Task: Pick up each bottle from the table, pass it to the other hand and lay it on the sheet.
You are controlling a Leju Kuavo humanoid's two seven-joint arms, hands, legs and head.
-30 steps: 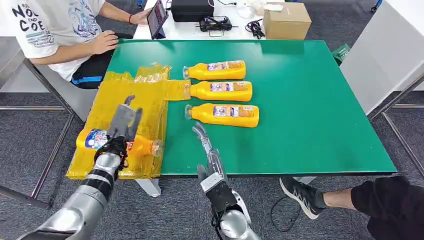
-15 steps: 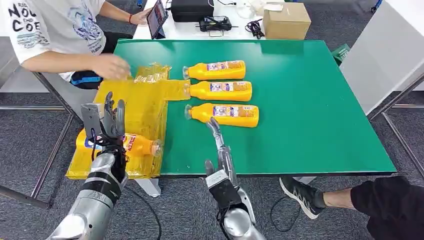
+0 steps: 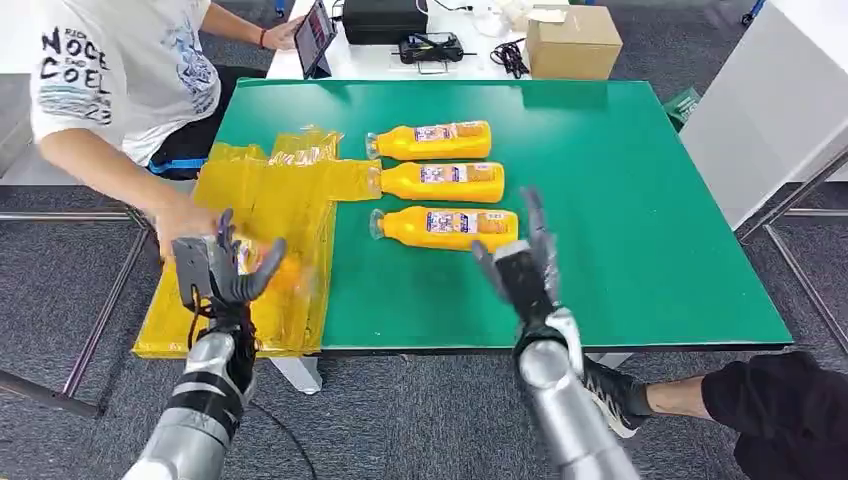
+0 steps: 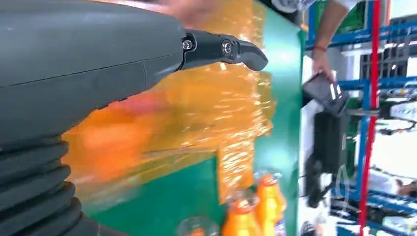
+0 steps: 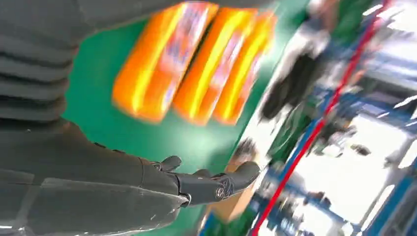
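Three orange bottles lie on their sides in a row on the green table [image 3: 620, 200], caps toward the sheet: the far bottle [image 3: 430, 140], the middle bottle [image 3: 440, 181] and the near bottle [image 3: 447, 228]. The yellow sheet [image 3: 270, 230] covers the table's left part, its crinkled edge reaching the middle bottle's cap. A fourth bottle [image 3: 268, 268] on the sheet is only an orange blur behind the left hand [image 3: 222, 270], which is raised over the sheet's near part with fingers apart, holding nothing. A person's hand [image 3: 183, 222] reaches in to just beside that blur, at the bottle's left end. The right hand [image 3: 520, 265] is up over the table's near edge, just by the near bottle's base, fingers spread and empty. A cardboard box [image 3: 572, 40] and a black case [image 3: 385, 18] sit on the white table beyond. Half a second ago the right hand was higher and further left, and the person's hand was up by the sheet's far edge; the fourth bottle then lay sharp and still.
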